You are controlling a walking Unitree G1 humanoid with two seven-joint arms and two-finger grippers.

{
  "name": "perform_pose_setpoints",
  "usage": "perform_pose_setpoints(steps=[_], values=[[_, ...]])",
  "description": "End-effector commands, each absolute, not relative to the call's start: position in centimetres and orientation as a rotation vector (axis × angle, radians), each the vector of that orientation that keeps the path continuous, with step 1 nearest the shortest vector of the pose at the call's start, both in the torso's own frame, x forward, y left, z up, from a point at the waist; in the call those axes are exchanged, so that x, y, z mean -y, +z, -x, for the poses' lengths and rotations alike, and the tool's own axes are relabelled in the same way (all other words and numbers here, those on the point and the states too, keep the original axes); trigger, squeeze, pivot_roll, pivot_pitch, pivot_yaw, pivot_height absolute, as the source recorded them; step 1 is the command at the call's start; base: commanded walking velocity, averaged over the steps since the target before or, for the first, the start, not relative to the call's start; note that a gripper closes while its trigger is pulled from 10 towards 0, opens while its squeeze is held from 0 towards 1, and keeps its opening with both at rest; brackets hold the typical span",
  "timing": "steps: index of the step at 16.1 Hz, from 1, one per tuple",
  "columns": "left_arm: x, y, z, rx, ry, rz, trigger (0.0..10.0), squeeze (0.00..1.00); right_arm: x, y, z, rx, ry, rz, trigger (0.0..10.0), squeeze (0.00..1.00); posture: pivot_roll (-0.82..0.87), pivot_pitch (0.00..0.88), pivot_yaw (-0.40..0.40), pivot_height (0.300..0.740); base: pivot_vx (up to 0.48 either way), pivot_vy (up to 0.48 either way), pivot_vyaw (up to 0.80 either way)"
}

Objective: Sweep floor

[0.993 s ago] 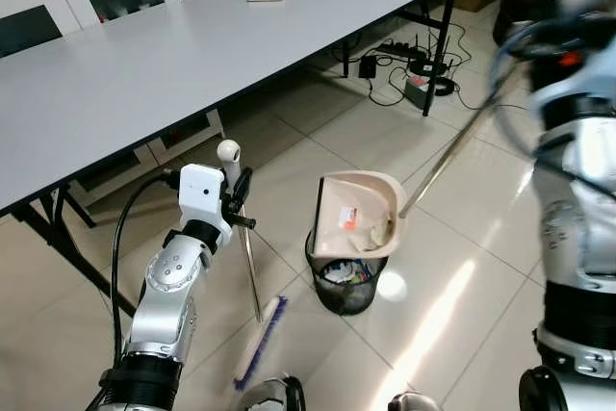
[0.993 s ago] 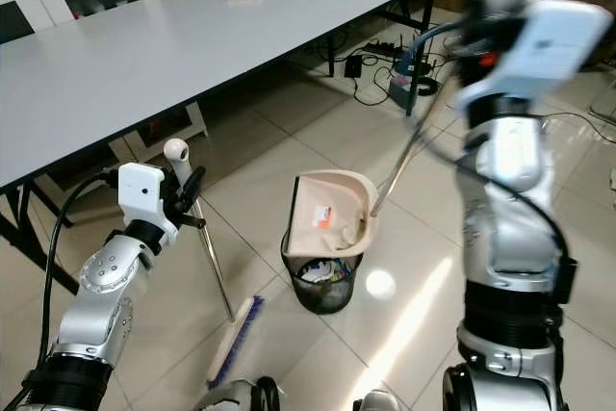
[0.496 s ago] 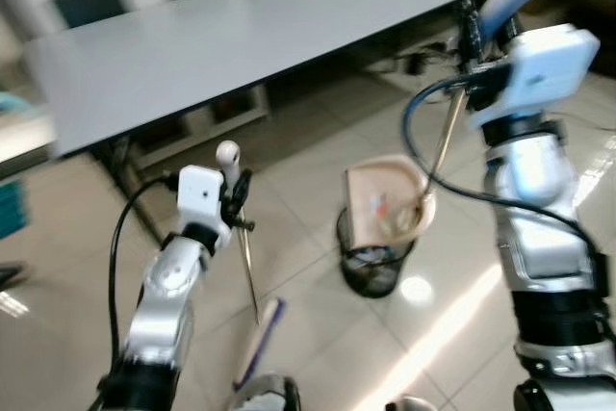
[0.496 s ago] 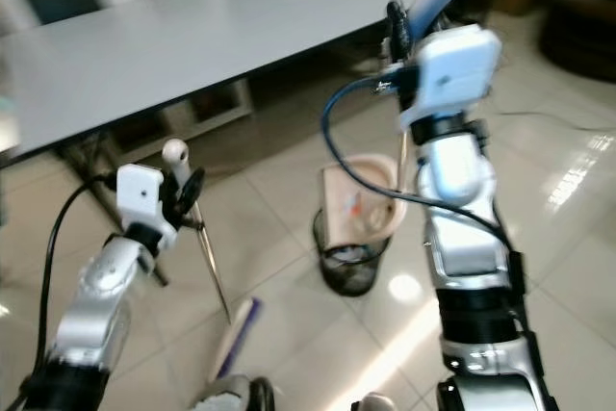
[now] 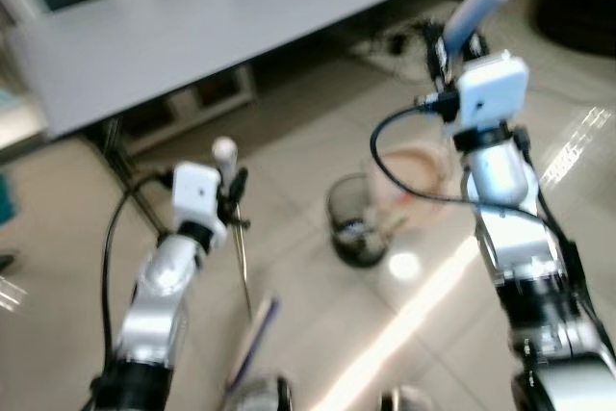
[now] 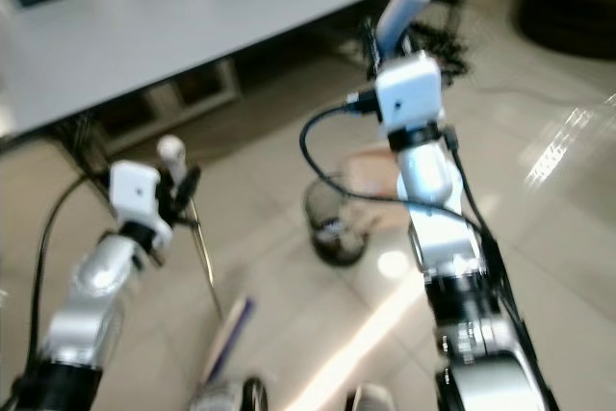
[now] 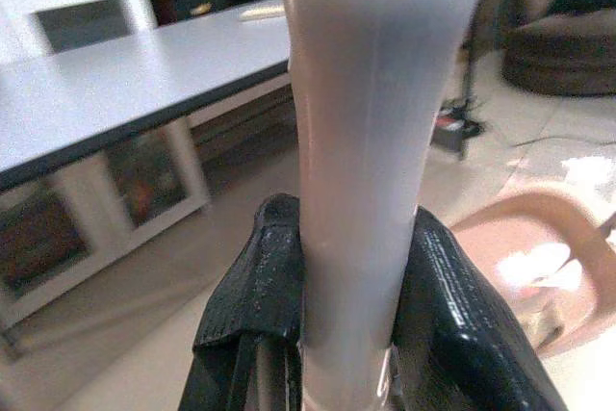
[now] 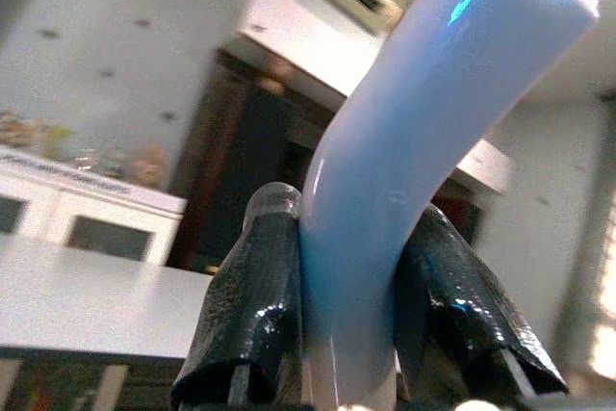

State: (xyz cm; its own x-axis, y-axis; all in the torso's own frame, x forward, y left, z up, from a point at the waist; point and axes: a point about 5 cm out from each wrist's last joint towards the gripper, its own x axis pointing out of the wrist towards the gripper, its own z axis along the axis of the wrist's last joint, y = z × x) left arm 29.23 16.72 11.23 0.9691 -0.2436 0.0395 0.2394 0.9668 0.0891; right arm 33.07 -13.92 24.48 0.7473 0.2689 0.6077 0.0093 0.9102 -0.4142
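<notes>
Robot emptying sweepings: right pincer clamping blue dustpan handle, holding pinkish dustpan tilted just beside and over black wire bin on tiled floor. Left pincer gripping pale broom handle, shaft slanting down to brush head resting on floor near robot's feet. Grey bench standing beyond. Frames blurring. Likely best practice: keeping pan lip inside bin rim, tipping slowly, holding broom steady, clear of bin.
</notes>
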Motion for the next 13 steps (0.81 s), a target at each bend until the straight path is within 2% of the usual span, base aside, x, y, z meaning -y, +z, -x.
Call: perform_pose_setpoints(steps=[1,6,11,13], values=[[-17.0,11.8,-29.3,0.065,-0.244,-0.110,10.0,0.00,12.9,26.0,-32.7,0.830,0.171,0.401,10.0,0.00,0.04,0.104,0.113,0.740,0.000,0.000,0.00],[-17.4,12.0,-29.0,0.062,-0.240,-0.122,10.0,0.00,11.9,26.9,-33.9,0.906,0.186,0.407,10.0,0.00,0.06,0.120,0.114,0.740,0.000,0.000,0.00],[-17.3,11.9,-28.9,0.055,-0.240,-0.123,10.0,0.00,10.3,26.3,-34.8,0.939,0.244,0.589,10.0,0.00,0.07,0.122,0.113,0.740,0.000,0.000,0.00],[-17.2,11.9,-29.0,0.055,-0.240,-0.125,10.0,0.00,10.4,26.5,-35.1,0.944,0.222,0.612,10.0,0.00,0.07,0.121,0.114,0.740,0.000,0.000,0.00]])
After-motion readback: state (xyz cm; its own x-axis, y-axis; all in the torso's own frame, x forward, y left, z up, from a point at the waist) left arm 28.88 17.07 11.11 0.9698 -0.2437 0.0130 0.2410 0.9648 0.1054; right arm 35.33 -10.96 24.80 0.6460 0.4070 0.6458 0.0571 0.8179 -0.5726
